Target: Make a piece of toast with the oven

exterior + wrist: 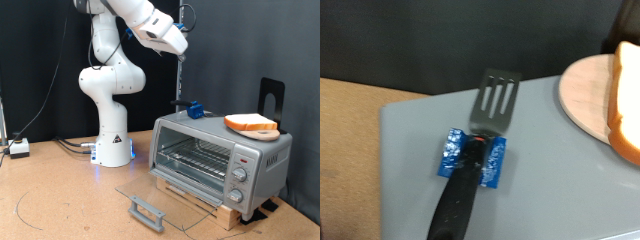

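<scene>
- Brown surface (60, 195) spreads out nearest the exterior camera, with a dark curtain closing off the back; it carries my white base and the oven.
- Nearest lies the oven's glass door (165, 205), dropped flat with its handle forward; I judge it is down so the rack is free for loading.
- Behind it, the oven (220, 160) sits on a wooden block, knobs at the exterior view's right; its wire rack looks bare.
- On the roof rests a black spatula (480, 140) in a blue holder, probably a grip aid; it lies blade towards the board, well apart from it.
- Further along the roof, the piece of toast (251, 124) sits on a round wooden board (585, 100), not yet inside.
- My hand (183, 48) hangs high above the spatula's end of the roof; whether its fingers are apart or together I cannot tell; nothing shows between them.
</scene>
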